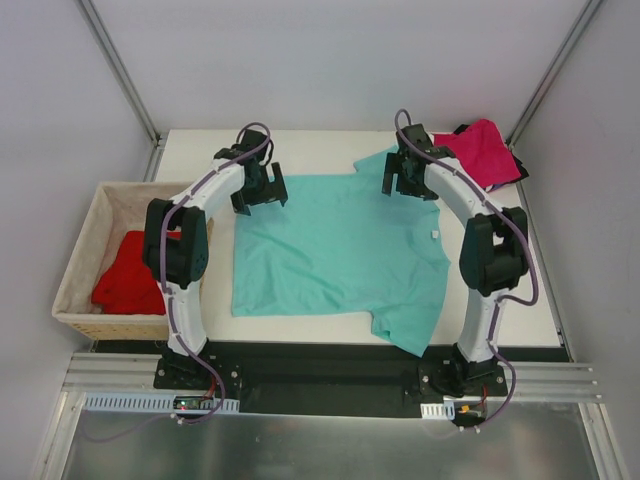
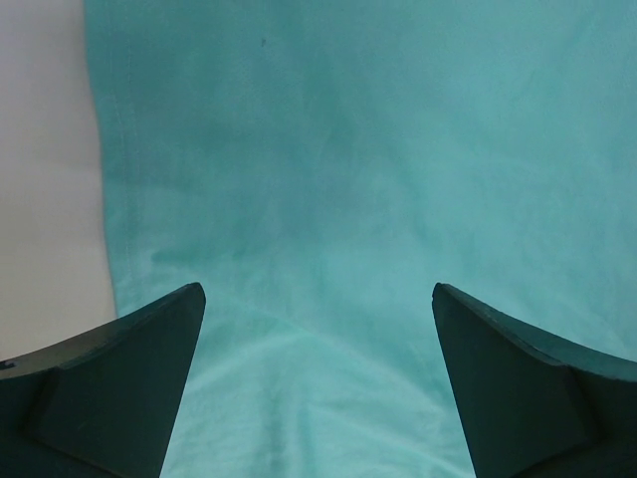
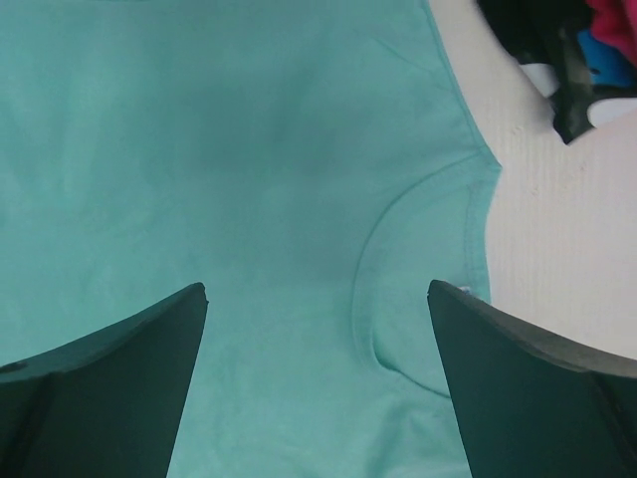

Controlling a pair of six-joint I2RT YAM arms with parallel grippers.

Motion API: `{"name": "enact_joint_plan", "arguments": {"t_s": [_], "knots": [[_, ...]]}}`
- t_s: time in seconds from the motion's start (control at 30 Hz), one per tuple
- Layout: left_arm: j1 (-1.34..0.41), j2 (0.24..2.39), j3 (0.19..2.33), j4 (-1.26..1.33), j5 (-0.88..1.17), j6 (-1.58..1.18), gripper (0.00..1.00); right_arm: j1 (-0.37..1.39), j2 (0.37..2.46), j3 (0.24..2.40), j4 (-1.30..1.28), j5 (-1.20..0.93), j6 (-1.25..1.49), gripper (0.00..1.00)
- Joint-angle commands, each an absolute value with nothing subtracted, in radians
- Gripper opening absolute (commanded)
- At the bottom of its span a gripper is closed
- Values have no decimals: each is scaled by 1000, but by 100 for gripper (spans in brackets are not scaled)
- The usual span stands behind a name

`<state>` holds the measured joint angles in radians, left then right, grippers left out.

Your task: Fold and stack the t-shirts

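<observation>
A teal-green t-shirt point(image 1: 340, 250) lies spread flat across the middle of the table. My left gripper point(image 1: 262, 190) hovers open over its far left corner. In the left wrist view the cloth point(image 2: 378, 179) fills the frame, its hem runs down the left, and nothing sits between the gripper's point(image 2: 318, 289) fingers. My right gripper point(image 1: 408, 180) hangs open above the far right part of the shirt. In the right wrist view the collar point(image 3: 398, 259) curves between its wide-apart fingers point(image 3: 317, 287). A magenta-pink t-shirt point(image 1: 487, 150) lies on a black one point(image 1: 520, 170) at the far right corner. A bright red t-shirt point(image 1: 130, 280) rests in the basket.
The tan wicker basket point(image 1: 85, 240) stands on the table's left end. White tabletop point(image 2: 45, 199) shows beside the teal hem and right of the collar point(image 3: 557, 249). The dark and pink pile point(image 3: 557, 40) sits at the top right of the right wrist view.
</observation>
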<state>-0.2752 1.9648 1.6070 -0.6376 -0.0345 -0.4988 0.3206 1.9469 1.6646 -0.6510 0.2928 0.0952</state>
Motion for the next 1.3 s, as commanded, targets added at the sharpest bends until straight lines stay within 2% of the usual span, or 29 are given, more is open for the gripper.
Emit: {"name": "enact_joint_plan", "arguments": {"t_s": [0.0,0.17,0.33,0.6,1.27], "knots": [[-276,2035,1718,-666,-46,-520,99,302,2025,1776,-669,177,67,98],[-276,2120,1790,-727,-69,-525,98,293,2054,1766,-669,121,84,98],[-276,2086,1766,-745,-63,-543,98,301,1977,1634,-635,130,103,98],[-278,2033,1700,-784,-72,-554,98,310,1956,1554,-667,166,109,98],[-276,2238,1813,-813,-115,-545,98,310,2125,1623,-658,138,143,99]]}}
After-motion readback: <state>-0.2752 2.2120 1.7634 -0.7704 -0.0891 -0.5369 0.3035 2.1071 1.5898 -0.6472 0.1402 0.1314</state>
